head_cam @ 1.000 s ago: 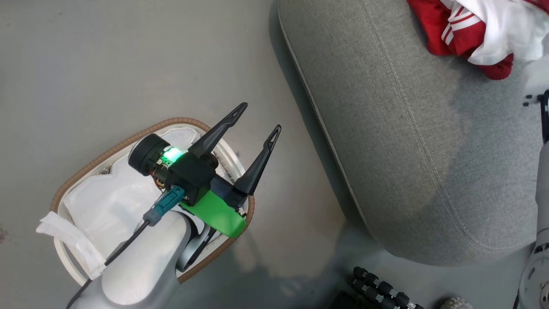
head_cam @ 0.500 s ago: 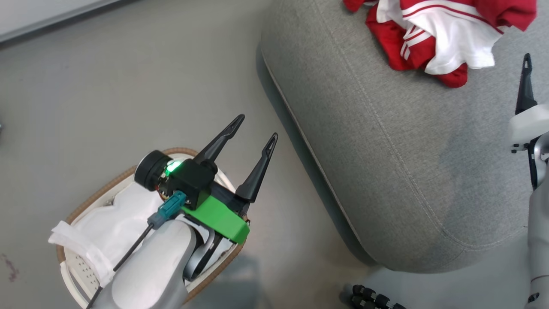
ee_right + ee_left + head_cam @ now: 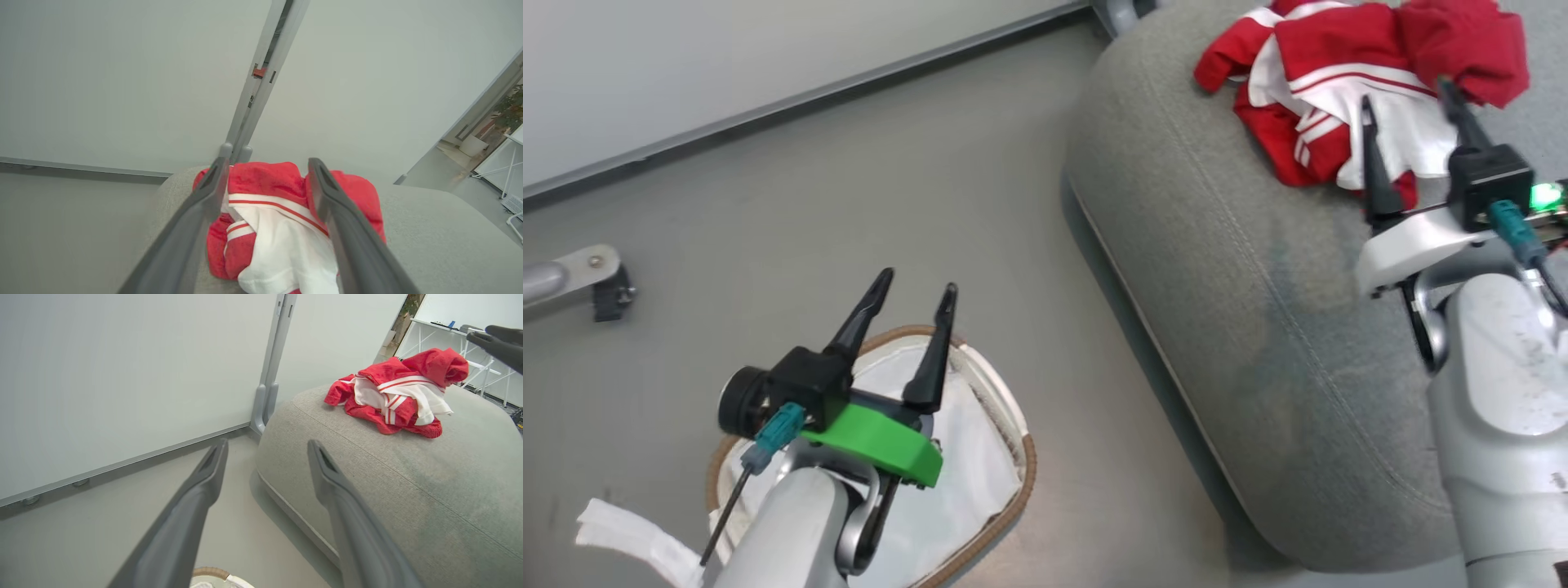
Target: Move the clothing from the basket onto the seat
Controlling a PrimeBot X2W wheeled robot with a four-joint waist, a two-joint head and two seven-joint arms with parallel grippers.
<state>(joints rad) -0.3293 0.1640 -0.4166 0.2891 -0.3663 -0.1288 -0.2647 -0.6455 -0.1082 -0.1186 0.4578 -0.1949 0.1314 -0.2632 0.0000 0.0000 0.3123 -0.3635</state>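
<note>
Left gripper (image 3: 917,281) and right gripper (image 3: 1405,91) were held spread, empty; red sportswear (image 3: 1339,37) on the seat (image 3: 1258,327) could be snagged by the latter.

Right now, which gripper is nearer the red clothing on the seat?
Right. The right gripper, jaws open, is right at the clothing on the seat; the left gripper is well away, above the basket on the floor.

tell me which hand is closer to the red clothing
The right hand: open, it points straight at the red clothing lying on the seat. The left hand is open above the basket on the floor, well apart from the pile.
</note>
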